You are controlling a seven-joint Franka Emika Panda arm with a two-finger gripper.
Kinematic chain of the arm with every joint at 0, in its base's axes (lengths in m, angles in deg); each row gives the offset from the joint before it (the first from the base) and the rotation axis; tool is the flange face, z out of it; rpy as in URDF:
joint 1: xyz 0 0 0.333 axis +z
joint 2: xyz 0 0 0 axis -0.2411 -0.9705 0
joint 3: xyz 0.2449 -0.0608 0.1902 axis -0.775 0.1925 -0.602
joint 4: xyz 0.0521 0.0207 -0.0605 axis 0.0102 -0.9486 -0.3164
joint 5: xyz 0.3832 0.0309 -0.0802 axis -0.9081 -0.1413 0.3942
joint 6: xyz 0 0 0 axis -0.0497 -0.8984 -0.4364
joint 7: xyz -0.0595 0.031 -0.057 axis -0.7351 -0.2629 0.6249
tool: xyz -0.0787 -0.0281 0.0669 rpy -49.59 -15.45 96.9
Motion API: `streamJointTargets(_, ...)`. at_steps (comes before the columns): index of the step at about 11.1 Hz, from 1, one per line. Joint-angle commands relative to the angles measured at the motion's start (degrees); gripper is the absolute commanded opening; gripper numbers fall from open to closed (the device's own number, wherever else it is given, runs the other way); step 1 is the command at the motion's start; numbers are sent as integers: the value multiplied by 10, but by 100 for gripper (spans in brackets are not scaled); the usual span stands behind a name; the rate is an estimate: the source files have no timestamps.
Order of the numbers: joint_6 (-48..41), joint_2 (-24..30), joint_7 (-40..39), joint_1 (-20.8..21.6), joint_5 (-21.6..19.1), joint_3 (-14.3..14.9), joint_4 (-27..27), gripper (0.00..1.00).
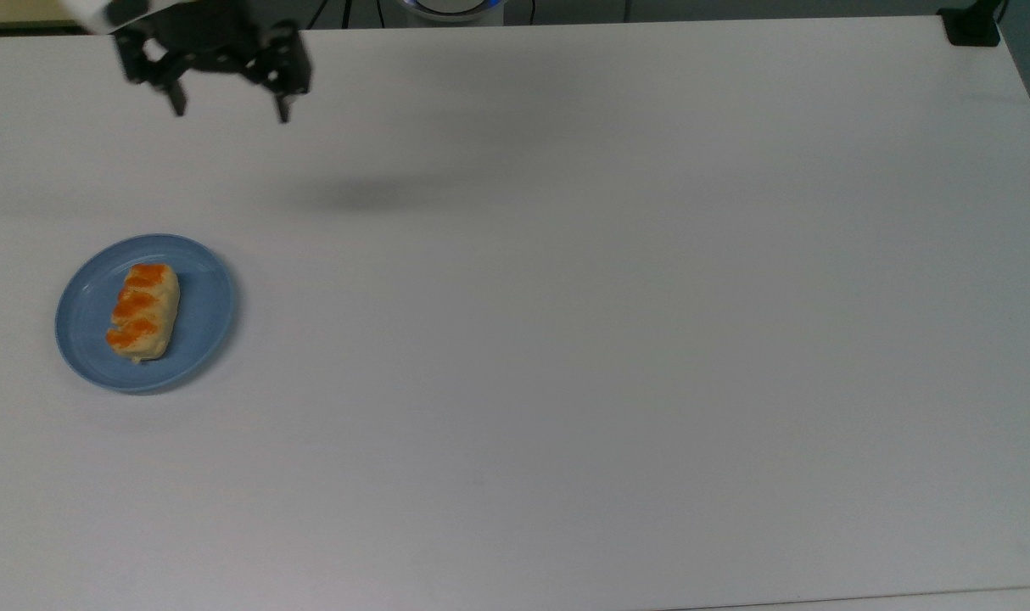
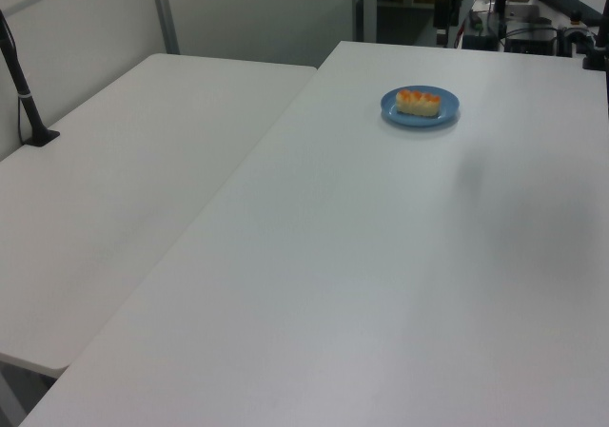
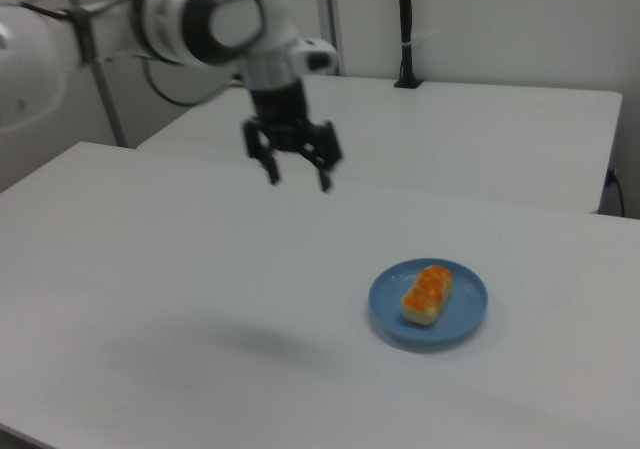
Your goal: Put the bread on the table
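Hanging above the table (image 1: 566, 339) with its two fingers spread wide and nothing between them, the claw (image 1: 229, 109) sits near the far edge in the top view, toward the top view's left. In the right view the claw (image 3: 297, 180) is well apart from the bread (image 3: 427, 294). The bread (image 1: 142, 311) lies on a blue plate (image 1: 201, 318), which rests on the table.
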Motion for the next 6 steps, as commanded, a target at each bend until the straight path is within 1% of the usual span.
streamJointTargets(1,102,-91,-11,-29,0,42,7,100)
streamJointTargets(3,192,-154,-10,-65,0,45,7,100)
streamJointTargets(4,224,-179,-11,-76,1,46,11,100)
streamJointTargets(6,243,-204,-5,-77,0,45,14,100)
